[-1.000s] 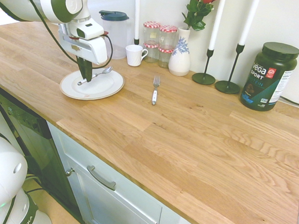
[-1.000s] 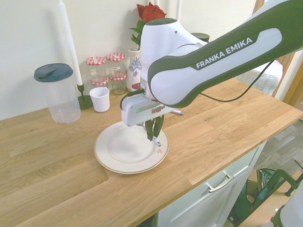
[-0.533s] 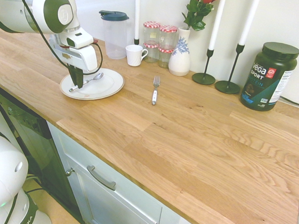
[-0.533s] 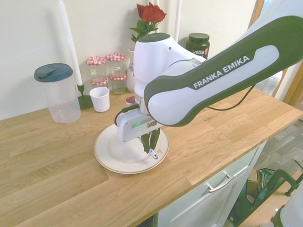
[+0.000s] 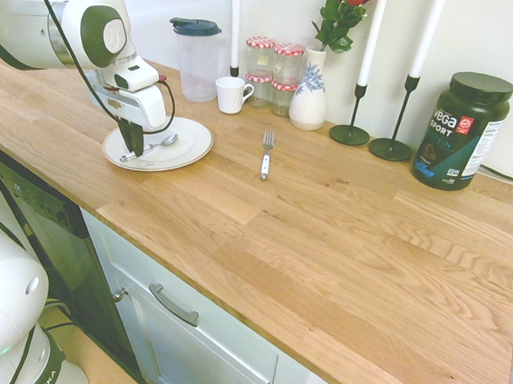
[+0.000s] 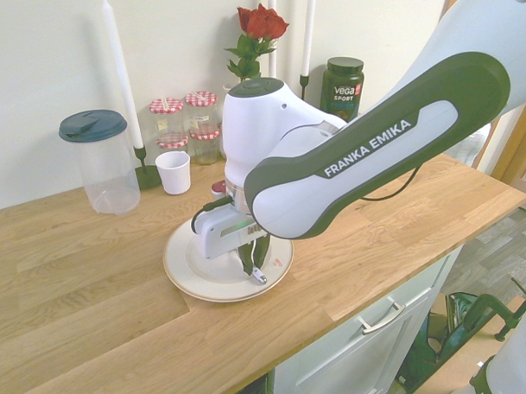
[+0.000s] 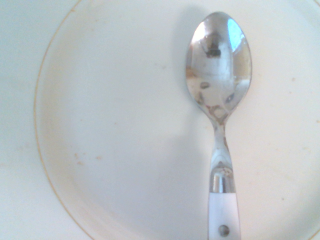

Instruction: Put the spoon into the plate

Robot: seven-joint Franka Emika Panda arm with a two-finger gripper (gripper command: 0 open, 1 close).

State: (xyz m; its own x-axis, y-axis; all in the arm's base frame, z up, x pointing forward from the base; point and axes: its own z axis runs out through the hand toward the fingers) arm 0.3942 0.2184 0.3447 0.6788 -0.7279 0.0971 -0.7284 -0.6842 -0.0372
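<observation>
- White and dark green, the arm is seen reaching over the plate (image 5: 186, 148), with the gripper (image 5: 130, 154) pointed straight down at the side of the plate nearest the counter's front edge.
- The spoon (image 5: 159, 143) is held by its white handle between the clenched fingers; the fingers are closed on the handle end, as shown in both exterior views.
- From the fingers, the spoon is seen slanting out over the middle of the plate, its silver bowl lying further in than the handle.
- In the wrist view, the spoon's shiny oval bowl (image 7: 219, 65) is shown face up over the cream surface of the plate (image 7: 100, 125), with the neck and the white handle running towards the gripper.
- Whether the spoon's bowl is resting on the plate or is just above it cannot be told; it is at least very close to the surface.
- A thin gold line is seen around the plate's well, with faint reddish specks inside it.
- On the wooden counter (image 5: 341, 241), a fork (image 5: 266, 152) is laid well apart from the plate.
- Behind the plate, a white cup (image 5: 232, 94) and a clear jug (image 5: 195, 58) with a dark lid are stood near the wall.
</observation>
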